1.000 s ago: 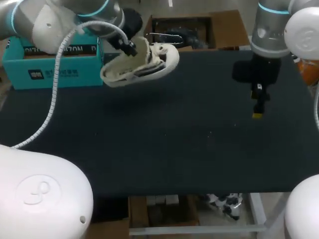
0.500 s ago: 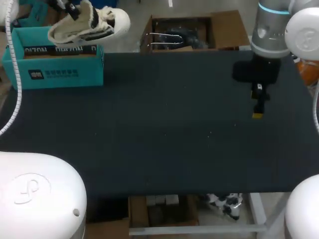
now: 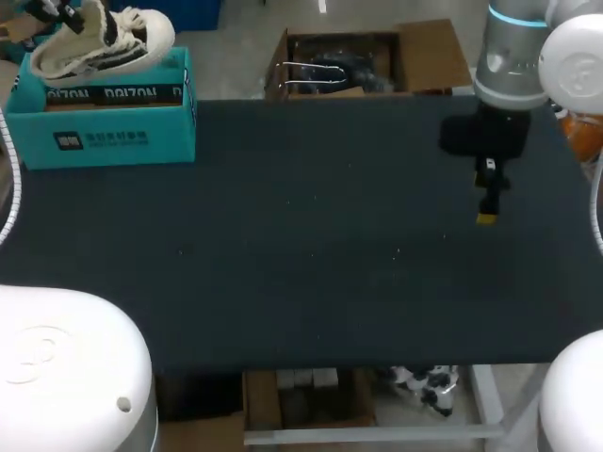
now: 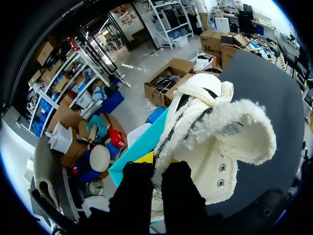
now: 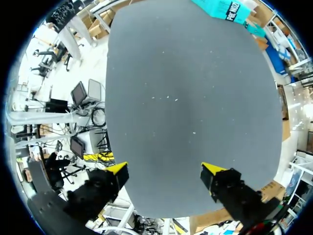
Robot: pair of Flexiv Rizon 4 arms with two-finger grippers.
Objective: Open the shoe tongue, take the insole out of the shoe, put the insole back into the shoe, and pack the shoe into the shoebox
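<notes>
A white fleece-lined shoe (image 3: 99,42) hangs tilted just above the open teal shoebox (image 3: 104,118) at the table's far left corner. My left gripper (image 3: 66,14) is shut on the shoe's rear edge. In the left wrist view the shoe (image 4: 215,142) fills the space ahead of my left gripper (image 4: 155,171), its collar is pinched between both black fingers, and the teal shoebox (image 4: 142,147) lies below. The insole is hidden. My right gripper (image 3: 487,202) hovers over the table's right side, and in its own view my right gripper (image 5: 165,170) is open and holds nothing.
The black table top (image 3: 301,254) stretches from the shoebox to the right arm. The shoebox (image 5: 225,7) appears far ahead of the right gripper in its wrist view.
My left arm has carried the shoe left and back, from over the table's left-middle to above the shoebox. The right arm has not moved.
</notes>
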